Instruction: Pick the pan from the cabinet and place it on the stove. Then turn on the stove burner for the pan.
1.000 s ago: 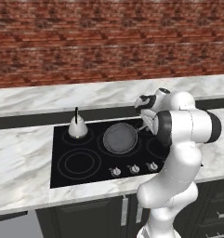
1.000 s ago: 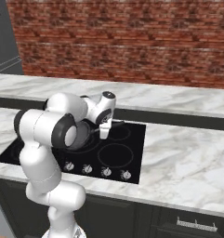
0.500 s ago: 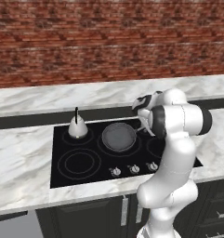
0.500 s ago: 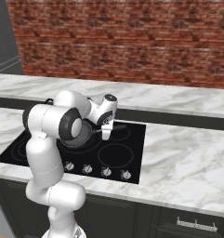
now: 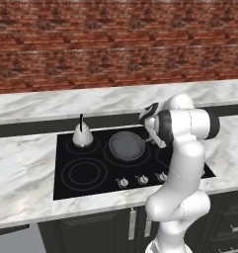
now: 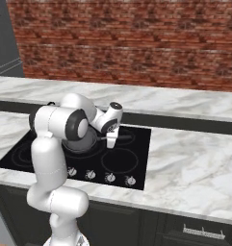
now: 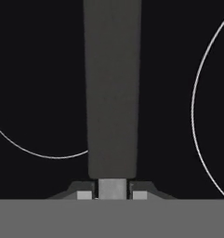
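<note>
We see the gripper [image 6: 110,140] pointing down, clenched on the pan [image 5: 126,145] handle; the elbow has risen since before.

On the stove [image 5: 91,185], the pan [image 5: 126,145] covers the centre ring and a small kettle [image 5: 82,136] stands on the back-left ring, near the pan but apart. The large front-left ring [image 5: 84,173] lies bare, as does the marble counter [image 6: 194,168] right of the cooktop. The arm's own elbow [image 5: 187,126] looms over the right-hand rings and knobs [image 5: 141,180].
</note>
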